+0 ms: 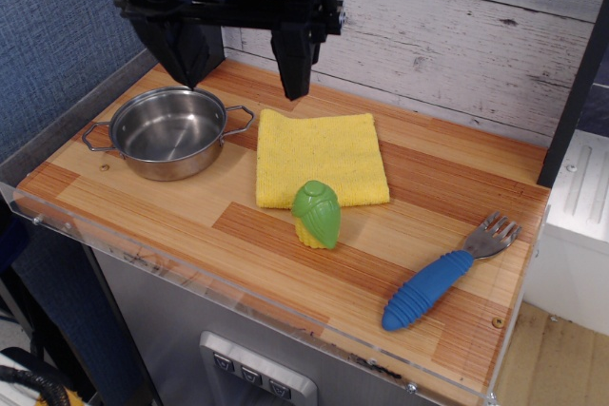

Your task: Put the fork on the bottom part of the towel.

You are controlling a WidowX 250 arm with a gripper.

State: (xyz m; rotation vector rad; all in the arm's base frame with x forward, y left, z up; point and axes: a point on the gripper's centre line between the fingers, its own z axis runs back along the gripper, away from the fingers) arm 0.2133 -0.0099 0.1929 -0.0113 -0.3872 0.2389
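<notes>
The black two-fingered gripper (243, 62) hangs high at the back of the wooden counter (171, 225), up around eleven o'clock, its fingers spread wide with nothing between them. One finger hovers over the shiny steel pot with loop handles (169, 131), the other over the top edge of the square bright-yellow textured towel (322, 157).

Now the prize: the toy fork with the thick ribbed blue handle and short silver tines (450, 273) lies way over at four o'clock, flat on the wood near the right front corner, well apart from the towel and further still from the gripper. Its long axis runs on a diagonal, handle end toward seven o'clock, tines toward one o'clock.

So the whole play turns on this: the fork sits down and to the right of the tool, across the towel, and the open fingers will likely need to turn to straddle that slanted handle.

One spoiler to watch: a small green-and-yellow plastic toy (317, 214) stands at the towel's bottom edge, touching or overlapping it, right about where the fork is meant to land. Nothing of the task looks done yet.
</notes>
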